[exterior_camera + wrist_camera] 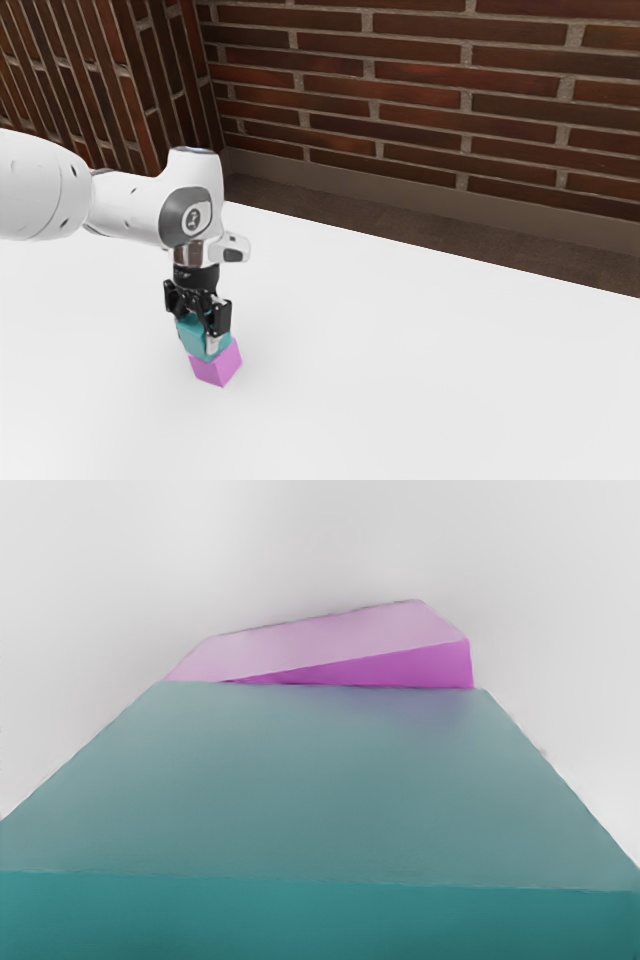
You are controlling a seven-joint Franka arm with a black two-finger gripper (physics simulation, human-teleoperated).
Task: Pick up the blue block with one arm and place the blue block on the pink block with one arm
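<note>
At the exterior view's left, on the table [420, 340], your gripper [203, 322] clamps the blue block [193, 340] over the pink block [218, 366]; centre it squarely before releasing.

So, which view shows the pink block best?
The exterior view: two sides of the pink block show clearly, right under the blue block that the hand grips. The wrist view gives a wedge of the pink block beyond the blue block.
</note>
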